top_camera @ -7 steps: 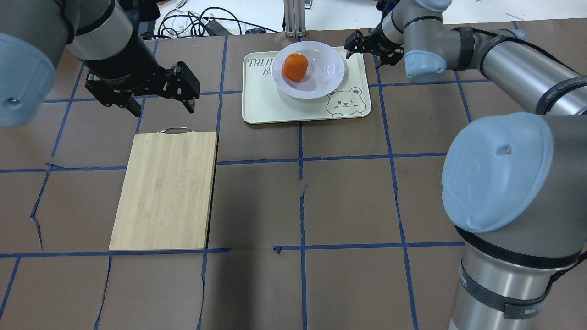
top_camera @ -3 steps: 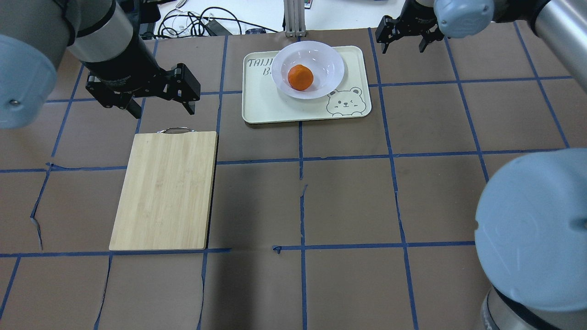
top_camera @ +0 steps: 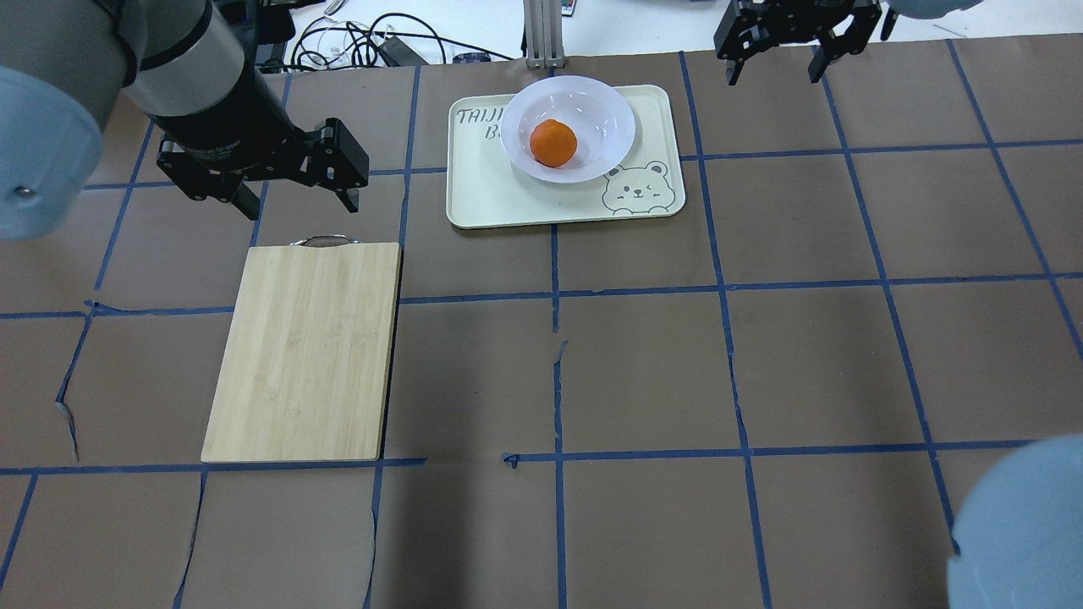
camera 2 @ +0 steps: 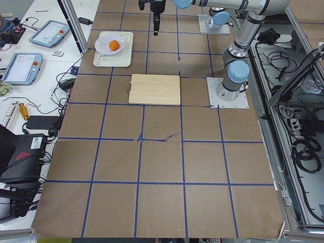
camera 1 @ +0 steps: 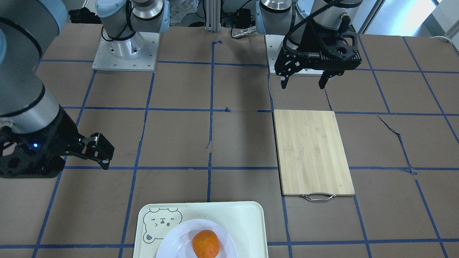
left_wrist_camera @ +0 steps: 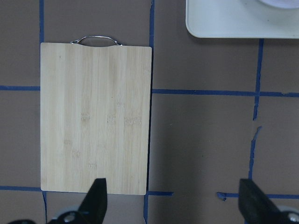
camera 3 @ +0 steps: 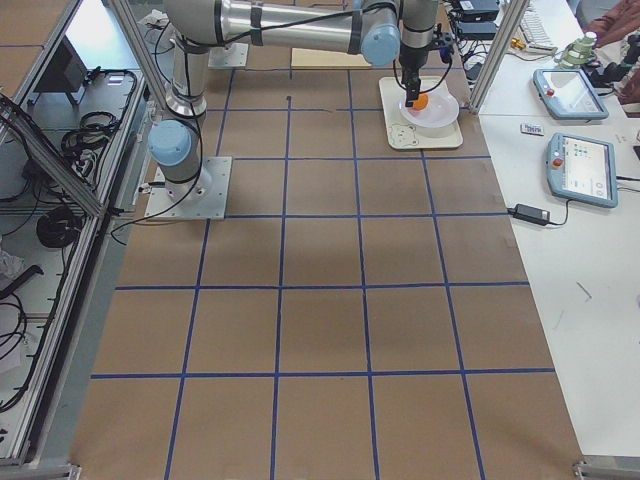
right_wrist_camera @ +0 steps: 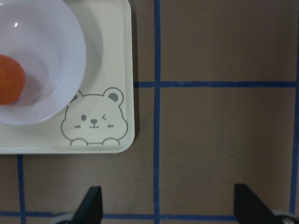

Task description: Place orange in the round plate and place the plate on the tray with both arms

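Observation:
The orange (top_camera: 554, 142) lies in the well of the round white plate (top_camera: 605, 118). The plate rests on the cream tray (top_camera: 508, 199) at the table's far middle. From the right wrist view the orange (right_wrist_camera: 8, 79), plate (right_wrist_camera: 56, 56) and tray (right_wrist_camera: 100, 137) show at the left. My right gripper (top_camera: 772, 76) hangs open and empty to the right of the tray, apart from it. Also open and empty, my left gripper (top_camera: 300, 201) hovers left of the tray, just beyond the cutting board's handle.
A bamboo cutting board (top_camera: 309, 351) with a metal handle lies on the left half of the brown, blue-taped table; it fills the left part of the left wrist view (left_wrist_camera: 96, 116). Cables and tablets lie beyond the far edge.
My right gripper has drawn back from the plate's rim up and to the right. The orange has rolled a little on the plate. The left arm has stayed put.

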Motion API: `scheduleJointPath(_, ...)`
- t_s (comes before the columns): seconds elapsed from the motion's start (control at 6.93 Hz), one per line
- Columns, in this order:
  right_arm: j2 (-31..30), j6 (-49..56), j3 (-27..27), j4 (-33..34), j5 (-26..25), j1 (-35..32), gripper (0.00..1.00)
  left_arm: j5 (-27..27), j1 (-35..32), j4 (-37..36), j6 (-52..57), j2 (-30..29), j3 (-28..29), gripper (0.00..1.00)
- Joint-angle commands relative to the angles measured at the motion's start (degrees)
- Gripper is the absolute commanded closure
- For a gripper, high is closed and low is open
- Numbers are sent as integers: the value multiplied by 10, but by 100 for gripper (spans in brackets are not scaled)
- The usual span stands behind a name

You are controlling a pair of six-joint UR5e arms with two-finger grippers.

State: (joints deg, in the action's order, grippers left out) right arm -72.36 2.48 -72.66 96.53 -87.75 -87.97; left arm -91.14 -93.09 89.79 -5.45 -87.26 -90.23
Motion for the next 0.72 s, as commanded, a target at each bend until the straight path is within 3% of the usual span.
scheduleJointPath(0.0, -73, 2, -48, -65, -2, -10, 0, 0, 0, 0, 0, 1, 0, 0)
scheduleJointPath(0.29, -121, -2, -111, -47, 0, -12, 0, 0, 0, 0, 0, 2, 0, 0)
scheduleJointPath(0.58, -116, 7, -119, 3, -2, -8, 0, 1, 6, 1, 0, 2, 0, 0)
